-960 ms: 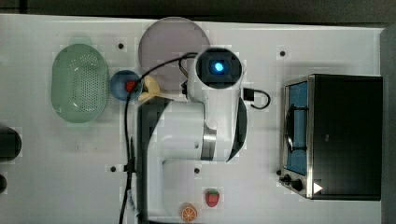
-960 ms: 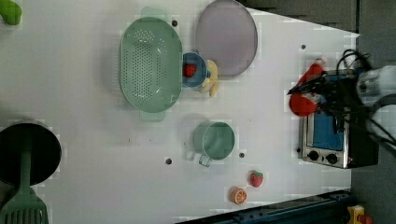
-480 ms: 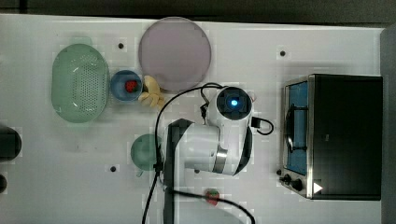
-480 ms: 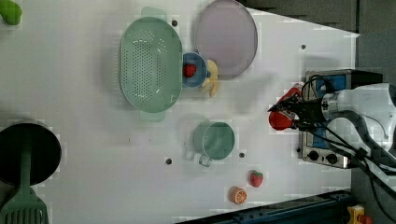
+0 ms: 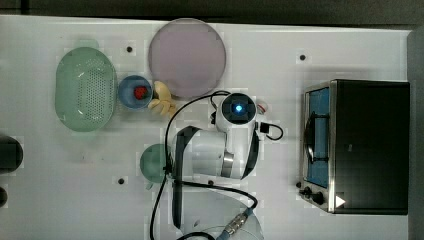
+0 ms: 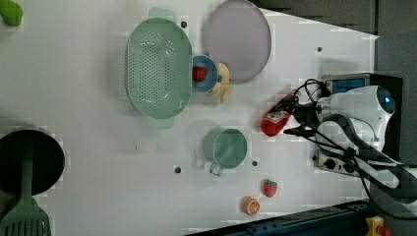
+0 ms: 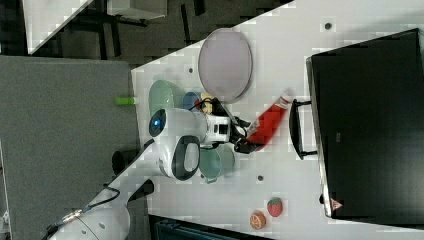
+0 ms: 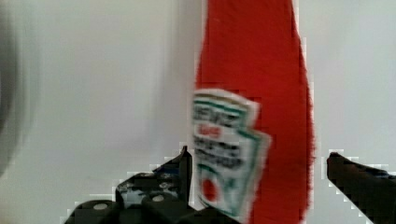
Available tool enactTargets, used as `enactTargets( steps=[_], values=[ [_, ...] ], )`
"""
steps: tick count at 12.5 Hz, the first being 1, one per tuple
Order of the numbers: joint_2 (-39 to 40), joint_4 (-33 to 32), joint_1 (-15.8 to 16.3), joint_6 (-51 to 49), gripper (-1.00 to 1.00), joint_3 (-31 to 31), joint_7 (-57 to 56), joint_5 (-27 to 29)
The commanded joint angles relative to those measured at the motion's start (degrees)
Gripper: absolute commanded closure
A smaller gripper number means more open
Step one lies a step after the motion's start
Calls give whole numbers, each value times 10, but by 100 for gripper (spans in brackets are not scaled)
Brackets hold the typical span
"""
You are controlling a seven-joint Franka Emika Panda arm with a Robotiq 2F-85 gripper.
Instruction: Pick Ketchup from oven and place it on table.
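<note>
My gripper (image 8: 254,186) is spread wide, fingers (image 8: 159,179) standing clear on either side of the ketchup (image 8: 254,116), gripping nothing. In the left view, the ketchup (image 6: 276,118) sits on the white table (image 6: 98,162) at centre right of the frame, between the green cup (image 6: 226,147) and the oven (image 6: 354,83), just ahead of my gripper (image 6: 295,118).

Ketchup (image 8: 254,116) label – lettering too blurred to read.
</note>
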Motion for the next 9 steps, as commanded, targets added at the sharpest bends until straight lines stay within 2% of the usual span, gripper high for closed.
enactTargets(
  steps=[1,4,9],
  values=[
    [-65,21,15,-3,-100,3,8,-11],
    [-141,72,15,-55,-100,2,8,-11],
    [-213,203,14,-239,-100,1,8,-13]
  ],
)
